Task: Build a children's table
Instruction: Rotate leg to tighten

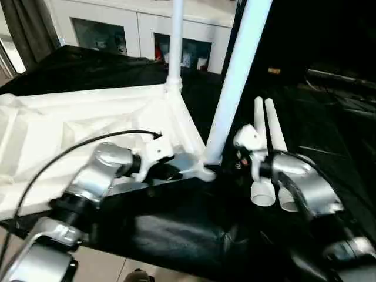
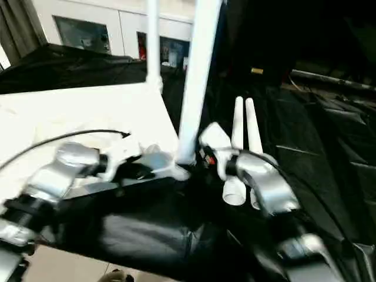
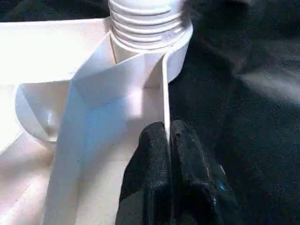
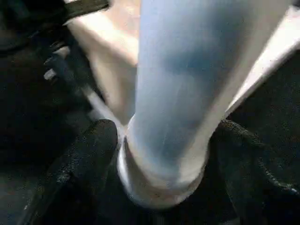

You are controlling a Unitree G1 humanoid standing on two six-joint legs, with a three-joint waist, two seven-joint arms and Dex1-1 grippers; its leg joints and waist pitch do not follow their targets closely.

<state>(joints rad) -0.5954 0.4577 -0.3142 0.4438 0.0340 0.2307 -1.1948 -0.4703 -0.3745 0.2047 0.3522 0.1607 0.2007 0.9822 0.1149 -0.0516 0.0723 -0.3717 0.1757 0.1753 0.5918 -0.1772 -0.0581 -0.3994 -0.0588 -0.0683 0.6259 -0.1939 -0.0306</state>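
White tabletop (image 1: 70, 117) upside down; two legs (image 1: 238, 76) upright in sockets, two loose legs (image 1: 270, 126) beside.

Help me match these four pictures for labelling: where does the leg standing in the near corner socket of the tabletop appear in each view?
Left eye view: the near leg leans up from centre to the top edge.
Right eye view: the leg rises just left of centre.
Left wrist view: its threaded base sits in the socket, at the top.
Right wrist view: the leg stands between the right claw's fingers.
Shared landmark: the tabletop.
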